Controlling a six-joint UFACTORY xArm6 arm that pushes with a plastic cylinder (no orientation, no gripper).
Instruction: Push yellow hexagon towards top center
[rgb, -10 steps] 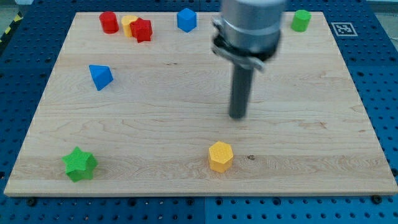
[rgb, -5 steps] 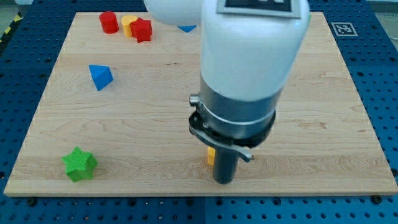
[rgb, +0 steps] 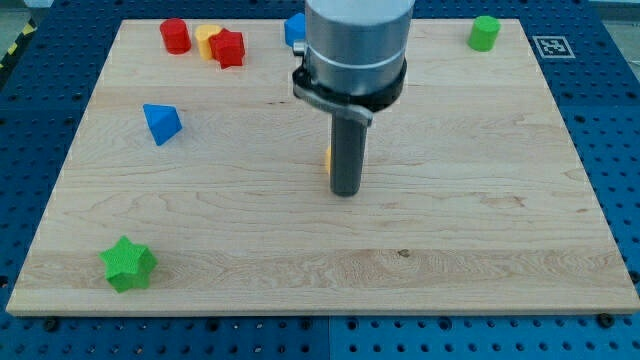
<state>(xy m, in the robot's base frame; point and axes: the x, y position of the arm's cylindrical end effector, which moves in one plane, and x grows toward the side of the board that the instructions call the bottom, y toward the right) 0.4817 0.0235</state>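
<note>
The yellow hexagon (rgb: 329, 157) is almost wholly hidden behind my rod near the board's middle; only a thin yellow-orange sliver shows at the rod's left edge. My tip (rgb: 346, 191) rests on the wooden board (rgb: 480, 200) just below the hexagon, on its bottom side, and seems to touch it. The arm's grey body covers the board's top centre.
A red cylinder (rgb: 175, 35), a small yellow block (rgb: 206, 38) and a red block (rgb: 228, 48) cluster at the top left. A blue block (rgb: 294, 29) peeks out left of the arm. A blue triangular block (rgb: 160, 122), a green star (rgb: 128, 264) and a green cylinder (rgb: 484, 32) lie apart.
My tip went down below the yellow hexagon, then moved up the board, pushing the hexagon from near the bottom edge to the board's middle.
</note>
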